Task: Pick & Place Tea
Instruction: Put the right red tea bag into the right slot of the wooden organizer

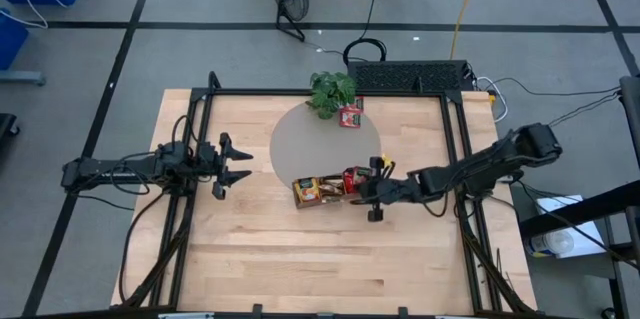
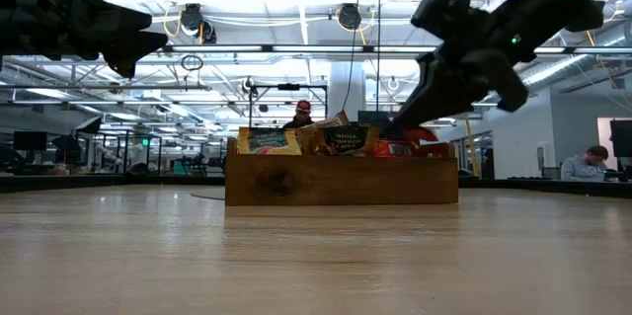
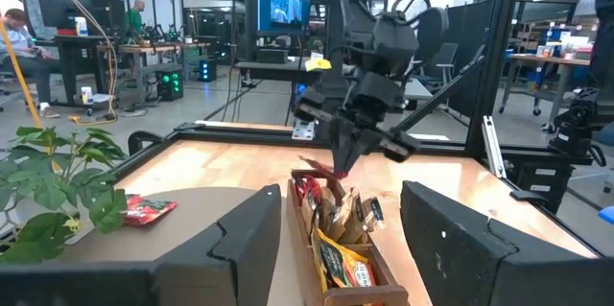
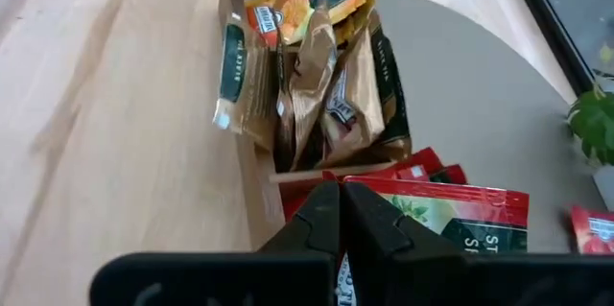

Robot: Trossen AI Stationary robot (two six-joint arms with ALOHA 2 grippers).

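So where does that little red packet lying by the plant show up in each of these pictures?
High view: the loose red packet lies on the grey mat, just right of the plant.
Low view: not visible; the wooden tray blocks that area.
Left wrist view: at left, beside the plant's leaves.
Right wrist view: cut off at the right edge.
Shared landmark: the wooden tray of tea packets.

- Tray (image 1: pixel 308 202) sits mid-table, packed with upright packets (image 4: pixel 317 66); little room between them.
- Right gripper (image 1: pixel 362 192) hangs over the tray's right end, fingers pinched together on a red packet (image 4: pixel 451 210), blocking that end.
- Plant (image 1: pixel 331 90) at the mat's (image 1: pixel 300 144) far edge; a loose red packet (image 1: pixel 351 114) just beside it.
- Left gripper (image 1: pixel 236 161), spread open, well left of the tray; bare wood between.
- Near half of the table (image 1: pixel 300 259) lies free.
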